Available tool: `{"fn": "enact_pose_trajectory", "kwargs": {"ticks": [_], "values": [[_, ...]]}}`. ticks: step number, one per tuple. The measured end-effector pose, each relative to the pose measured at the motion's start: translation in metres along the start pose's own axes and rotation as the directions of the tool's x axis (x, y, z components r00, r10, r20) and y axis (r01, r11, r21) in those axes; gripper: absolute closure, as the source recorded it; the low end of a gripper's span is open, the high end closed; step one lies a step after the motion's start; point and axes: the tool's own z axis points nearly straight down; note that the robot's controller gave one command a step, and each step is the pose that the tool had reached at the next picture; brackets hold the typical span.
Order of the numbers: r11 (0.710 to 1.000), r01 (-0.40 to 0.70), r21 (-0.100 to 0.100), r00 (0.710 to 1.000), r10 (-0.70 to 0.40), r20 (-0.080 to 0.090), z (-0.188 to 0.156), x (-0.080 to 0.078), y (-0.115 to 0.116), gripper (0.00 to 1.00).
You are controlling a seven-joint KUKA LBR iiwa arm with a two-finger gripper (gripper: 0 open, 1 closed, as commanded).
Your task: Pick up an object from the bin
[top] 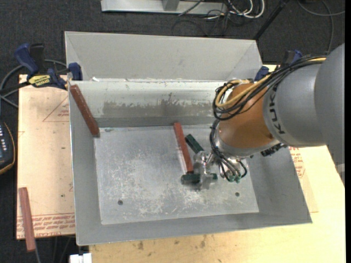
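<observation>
Down on the scratched grey floor of the bin (pixel 142 190), toward the right, the gripper (pixel 202 174) sits low beside a small dark green block (pixel 191 178), likely so it can grab it. Whether it is squeezed or loose cannot be told. Just behind lie a thin brown stick (pixel 182 147) and another dark green piece (pixel 193 142). Farther back, a second brown stick (pixel 83 110) leans on the left wall.

One grey metal bin (pixel 82 212) holds four loose things of two kinds. There are two reddish-brown sticks: one stick (pixel 83 109) leans along the bin's left wall, and the other stick (pixel 182 147) lies near the middle of the bin's floor. There are two small dark green pieces: one piece (pixel 193 142) lies just right of the bin's middle, and the other piece (pixel 192 178) lies nearer the bin's front wall.
</observation>
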Motion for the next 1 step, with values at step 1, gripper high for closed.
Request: {"fn": "enact_pose_trajectory", "kwargs": {"ticks": [1], "values": [[1.0,-0.03,-0.002,1.0,0.03,0.01,-0.1428,-0.01,0.0398,1.0]]}}
